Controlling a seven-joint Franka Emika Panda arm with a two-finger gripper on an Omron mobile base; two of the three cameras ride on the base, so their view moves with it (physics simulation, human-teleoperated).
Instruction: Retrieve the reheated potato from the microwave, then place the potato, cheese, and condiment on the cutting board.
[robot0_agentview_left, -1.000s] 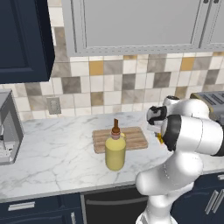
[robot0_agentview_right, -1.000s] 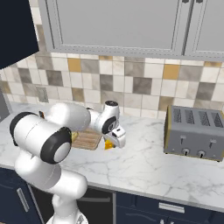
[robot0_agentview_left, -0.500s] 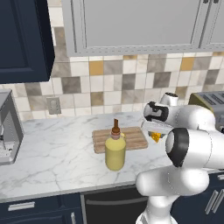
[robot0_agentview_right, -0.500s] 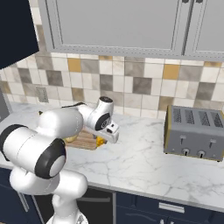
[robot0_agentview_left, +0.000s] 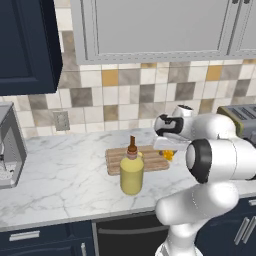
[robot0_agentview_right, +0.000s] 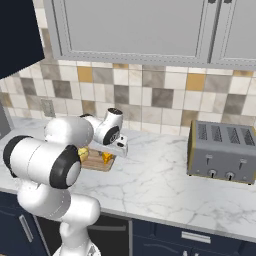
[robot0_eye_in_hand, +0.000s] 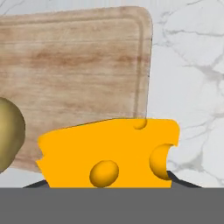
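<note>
Fingers (robot0_eye_in_hand: 39, 183) pinching cheese (robot0_eye_in_hand: 109, 153), held above the near right edge of cutting board (robot0_eye_in_hand: 74, 65); condiment (robot0_agentview_left: 131, 172) upright on counter (robot0_agentview_left: 60, 175), just before the board.

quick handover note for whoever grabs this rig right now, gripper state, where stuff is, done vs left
Gripper: shut on the cheese, held above the right edge of the cutting board.
Cutting board: lies on the marble counter, in front of the tiled wall.
Potato: a rounded brownish thing at the board's edge looks like it; whether it rests on the board is hard to tell.
Condiment: upright on the counter at the board's front edge, not on it.
Done: cheese picked up and brought to the board.
Left: set the cheese down, release, then move the condiment onto the board.
</note>
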